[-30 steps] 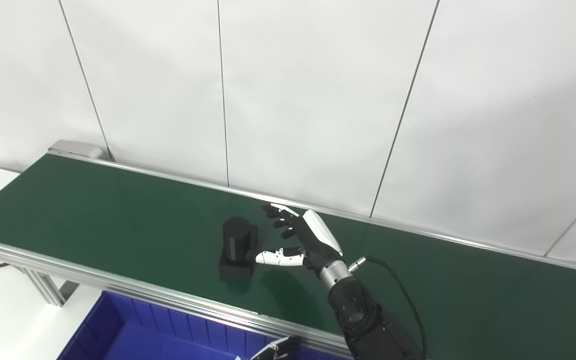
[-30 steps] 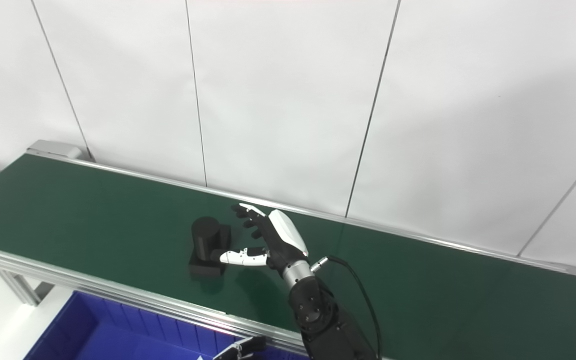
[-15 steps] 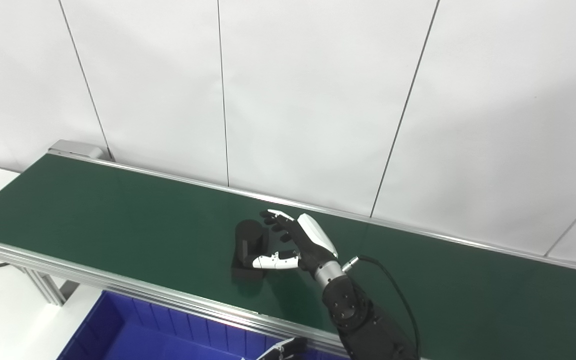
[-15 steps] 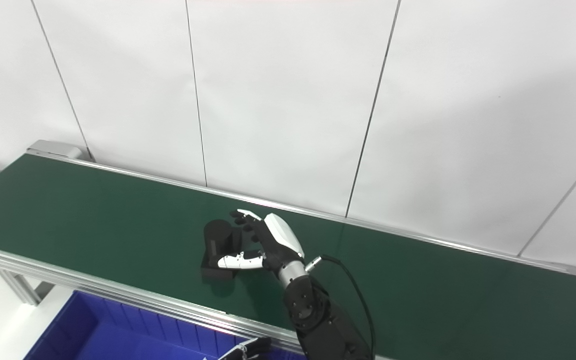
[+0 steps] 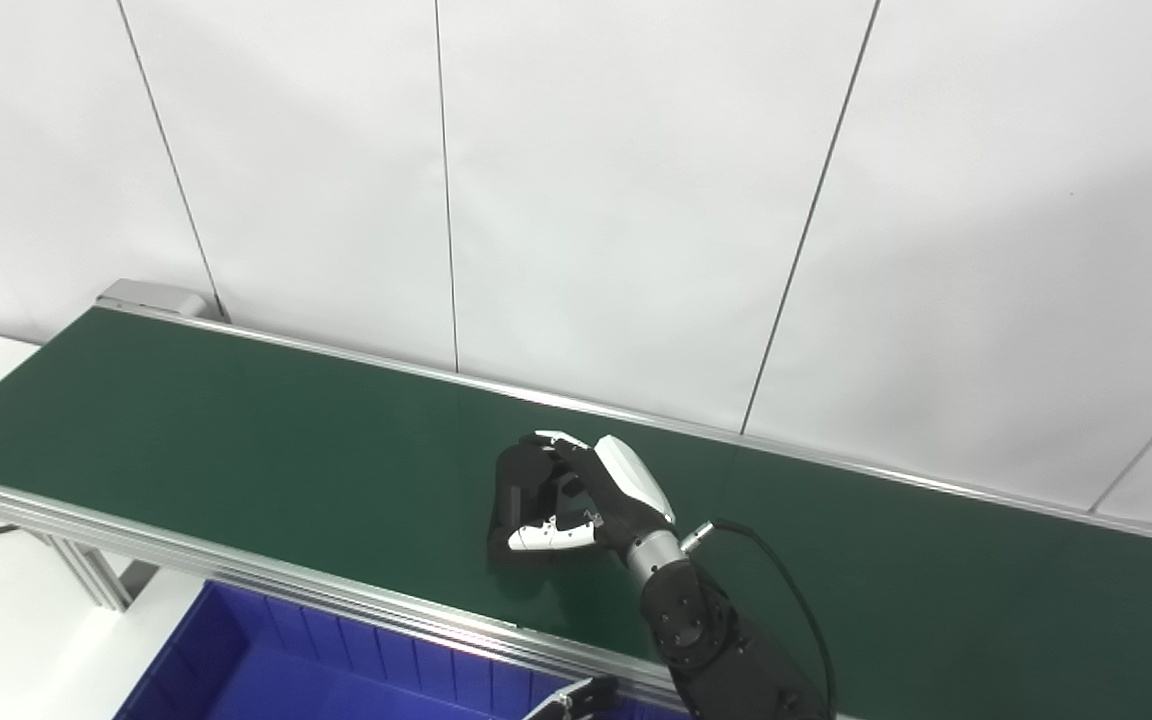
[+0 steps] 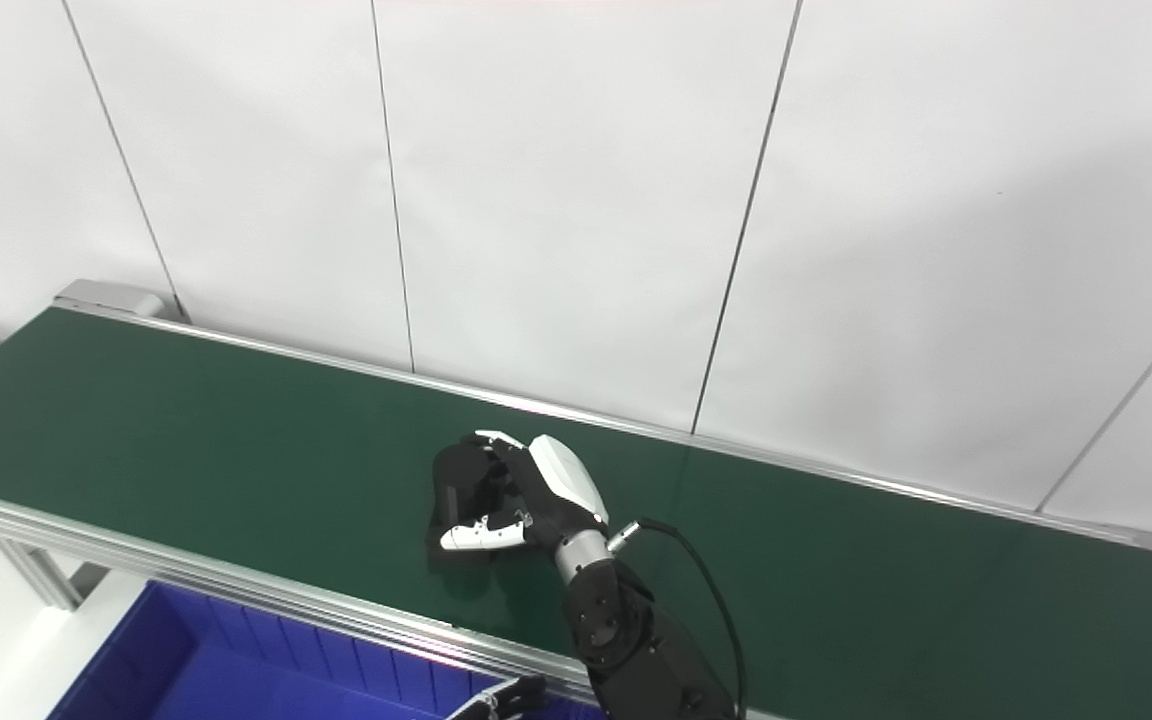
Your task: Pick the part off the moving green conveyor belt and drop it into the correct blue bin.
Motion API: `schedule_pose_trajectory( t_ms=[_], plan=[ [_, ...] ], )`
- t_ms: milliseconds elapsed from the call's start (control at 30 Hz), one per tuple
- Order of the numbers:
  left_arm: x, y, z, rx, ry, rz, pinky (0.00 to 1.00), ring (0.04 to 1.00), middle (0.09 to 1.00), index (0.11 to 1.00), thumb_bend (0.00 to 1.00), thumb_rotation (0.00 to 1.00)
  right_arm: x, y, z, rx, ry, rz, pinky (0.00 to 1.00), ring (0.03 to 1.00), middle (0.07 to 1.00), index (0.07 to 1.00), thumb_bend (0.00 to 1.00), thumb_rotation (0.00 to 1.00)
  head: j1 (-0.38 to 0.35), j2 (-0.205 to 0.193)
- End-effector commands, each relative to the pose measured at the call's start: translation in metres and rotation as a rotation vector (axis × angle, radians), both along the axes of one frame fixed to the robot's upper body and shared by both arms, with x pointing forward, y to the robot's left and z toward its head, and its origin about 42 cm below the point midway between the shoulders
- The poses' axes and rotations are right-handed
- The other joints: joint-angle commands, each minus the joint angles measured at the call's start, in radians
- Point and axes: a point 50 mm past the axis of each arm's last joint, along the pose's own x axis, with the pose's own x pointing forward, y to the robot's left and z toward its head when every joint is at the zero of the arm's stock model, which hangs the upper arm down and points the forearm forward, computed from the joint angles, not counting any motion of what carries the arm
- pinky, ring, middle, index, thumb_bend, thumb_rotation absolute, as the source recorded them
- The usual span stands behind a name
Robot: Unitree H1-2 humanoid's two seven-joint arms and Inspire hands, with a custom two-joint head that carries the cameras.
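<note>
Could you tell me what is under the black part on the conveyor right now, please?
The black part rests on the green belt. The right hand wraps around it, covering its right side, so the contact there cannot be seen.

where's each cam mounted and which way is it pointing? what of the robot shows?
Left eye view: on the head, looking down and forward at the green conveyor belt; right hand wraps the black part, right forearm below; tip of the left hand at the bottom edge.
Right eye view: head camera beside it, facing the same way; everything sits further left in the picture.
Shared: belt, part, blue bin, white wall.
</note>
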Motion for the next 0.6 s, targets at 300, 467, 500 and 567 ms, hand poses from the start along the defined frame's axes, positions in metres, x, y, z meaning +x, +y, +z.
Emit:
schedule_pose_trajectory(
  t_ms=[300,467,500,567],
  plan=[
    [0.0041,-0.0070,0.0131,-0.026,-0.079,0.009,0.73,0.797,0.838,0.856,0.77,0.52,0.0026,0.0142,0.0189,0.203,-0.159,-0.089,0.38,0.445,0.520,0.500,0.50,0.00,-0.008,0.004],
    [0.0046,-0.0058,0.0133,-0.022,-0.080,0.007,0.74,0.799,0.843,0.854,0.75,0.50,0.0056,0.0103,0.0236,0.199,-0.187,-0.097,0.38,0.450,0.522,0.491,0.50,0.00,-0.011,0.005],
    [0.0044,-0.0056,0.0135,-0.022,-0.081,0.008,0.73,0.799,0.843,0.855,0.75,0.50,0.0058,0.0100,0.0243,0.199,-0.190,-0.097,0.37,0.451,0.522,0.490,0.50,0.00,-0.011,0.006],
    [0.0042,-0.0052,0.0138,-0.023,-0.082,0.008,0.73,0.796,0.841,0.854,0.75,0.51,0.0061,0.0098,0.0255,0.197,-0.193,-0.100,0.37,0.450,0.521,0.494,0.50,0.00,-0.013,0.007]
  ],
)
